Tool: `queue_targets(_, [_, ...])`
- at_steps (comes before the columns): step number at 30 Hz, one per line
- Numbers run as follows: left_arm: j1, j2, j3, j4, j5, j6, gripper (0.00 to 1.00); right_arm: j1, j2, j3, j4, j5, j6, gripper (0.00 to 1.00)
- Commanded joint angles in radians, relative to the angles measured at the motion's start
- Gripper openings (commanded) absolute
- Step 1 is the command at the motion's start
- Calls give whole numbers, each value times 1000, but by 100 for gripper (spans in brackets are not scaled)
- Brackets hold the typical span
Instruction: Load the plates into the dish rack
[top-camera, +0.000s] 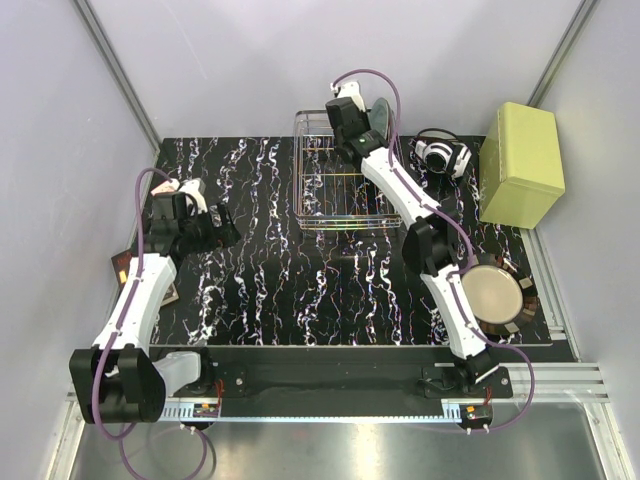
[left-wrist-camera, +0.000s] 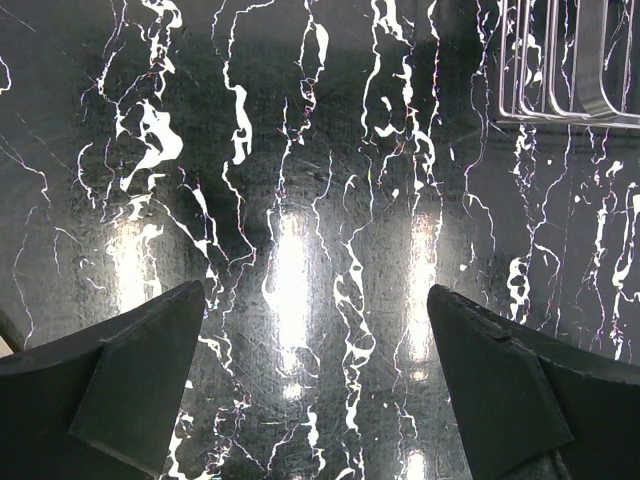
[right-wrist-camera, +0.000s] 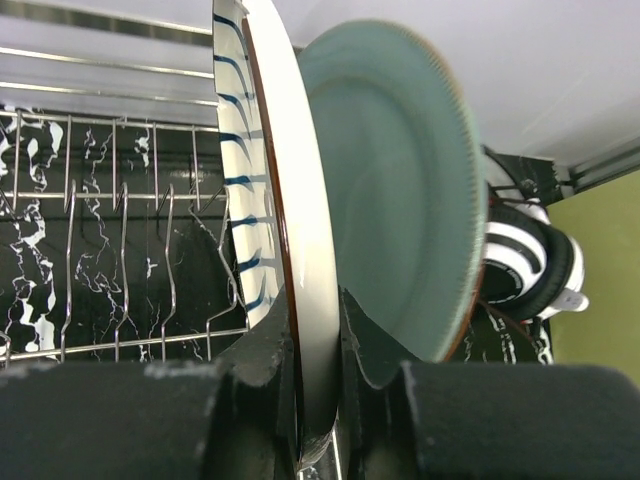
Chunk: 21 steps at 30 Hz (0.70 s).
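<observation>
The silver wire dish rack (top-camera: 322, 175) stands at the back middle of the table. My right gripper (top-camera: 352, 122) is over its far right end, shut on the rim of the white striped plate (right-wrist-camera: 262, 200), which it holds upright on edge inside the rack (right-wrist-camera: 120, 230). The pale green-blue plate (right-wrist-camera: 400, 200) stands upright just to its right and also shows in the top view (top-camera: 383, 118). The beige plate (top-camera: 493, 292) lies flat at the right. The dark teal plate is out of view. My left gripper (top-camera: 215, 226) is open and empty above bare tabletop (left-wrist-camera: 310, 300).
A yellow-green box (top-camera: 520, 165) stands at the back right, with black-and-white headphones (top-camera: 440, 155) between it and the rack. A brown flat thing (top-camera: 125, 265) lies at the left edge by my left arm. A corner of the rack (left-wrist-camera: 570, 70) shows in the left wrist view.
</observation>
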Motion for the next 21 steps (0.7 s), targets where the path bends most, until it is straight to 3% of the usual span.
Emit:
queue_targets(1, [5, -31, -7, 41, 13, 10, 99, 2, -14, 80, 127, 76, 41, 0])
queue_targets(8, [6, -28, -7, 41, 19, 8, 99, 0, 37, 100, 116, 85, 44, 0])
queue_targets(9, [6, -27, -8, 41, 16, 8, 99, -1, 40, 103, 118, 85, 44, 5])
queue_targets(10, [8, -27, -10, 39, -5, 5, 99, -1, 45, 100, 116, 85, 41, 19])
queue_targets(13, [14, -24, -16, 35, -50, -9, 99, -1, 34, 89, 116, 85, 31, 46])
queue_targets(21, [113, 18, -43, 25, -7, -127, 99, -1, -67, -27, 109, 108, 3, 63])
